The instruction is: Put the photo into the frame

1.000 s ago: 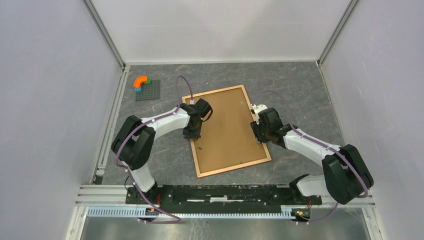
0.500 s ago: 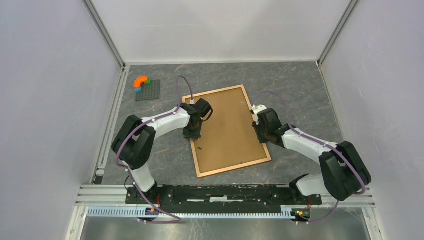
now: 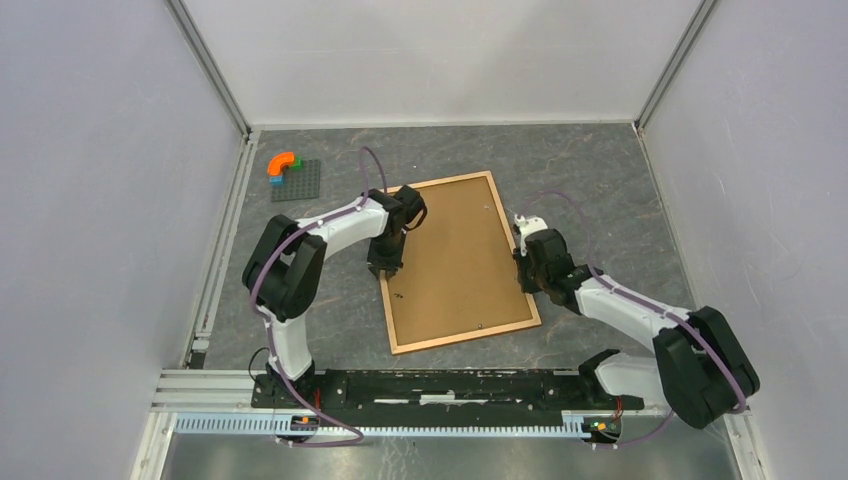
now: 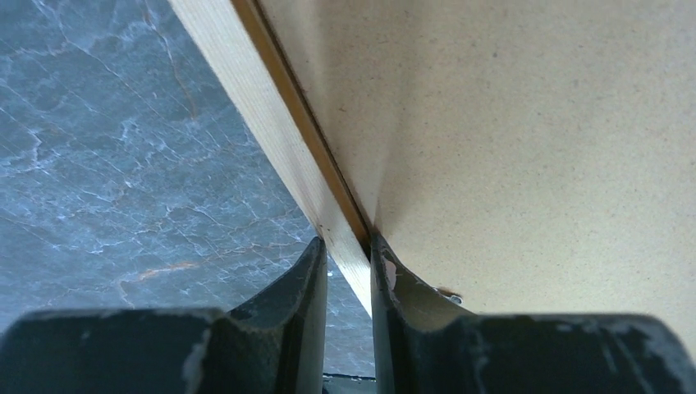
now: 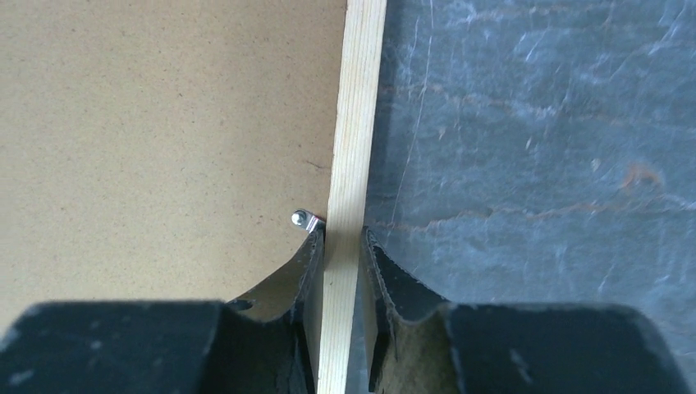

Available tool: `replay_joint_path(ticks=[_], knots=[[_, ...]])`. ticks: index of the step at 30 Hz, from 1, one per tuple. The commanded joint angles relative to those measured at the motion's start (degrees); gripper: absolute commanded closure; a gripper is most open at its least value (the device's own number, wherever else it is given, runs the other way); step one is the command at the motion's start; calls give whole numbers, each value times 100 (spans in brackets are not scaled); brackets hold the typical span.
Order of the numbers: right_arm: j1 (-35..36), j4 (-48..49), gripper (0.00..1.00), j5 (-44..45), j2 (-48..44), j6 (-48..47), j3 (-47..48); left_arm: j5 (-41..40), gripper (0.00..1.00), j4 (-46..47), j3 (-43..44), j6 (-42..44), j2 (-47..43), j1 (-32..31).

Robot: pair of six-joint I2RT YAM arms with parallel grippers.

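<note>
The frame, light wood with narrow moulding, lies back side up on the dark table, its brown backing board showing. My left gripper is shut on the left moulding, one finger outside it and one on the board side; the gripper pinches at the tips. My right gripper is shut on the right moulding, its fingertips either side of the strip, beside a small metal clip. The photo is out of view.
A grey baseplate with an orange, green and blue brick piece sits at the back left. White walls enclose the table on three sides. A metal rail runs along the near edge.
My right gripper's fingers have closed onto the right moulding and its wrist slid a little nearer. The left arm's elbow swung right while its grip stayed. The frame barely shifted.
</note>
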Motion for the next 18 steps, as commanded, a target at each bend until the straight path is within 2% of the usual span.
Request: replay_joint_path(ticks=[1, 2, 4, 6, 9, 13, 18], knots=[[34, -128, 73, -578, -558, 884, -400, -106, 94, 307, 423, 448, 428, 118], [33, -143, 71, -610, -656, 963, -419, -145, 92, 266, 482, 470, 427, 117], [26, -325, 61, -303, -844, 1008, -313, -253, 86, 195, 519, 510, 312, 123], [23, -513, 48, 4, -919, 811, -74, -372, 76, 206, 347, 517, 46, 173], [-22, -788, 36, 476, -669, 482, 510, -183, 61, 303, -6, 550, -353, 312], [-179, -778, 31, 532, 116, 219, 1352, 23, 43, 493, -260, 605, -657, 437], [-477, -303, 29, 130, 1086, 153, 2108, 133, 40, 621, -235, 710, -446, 492]])
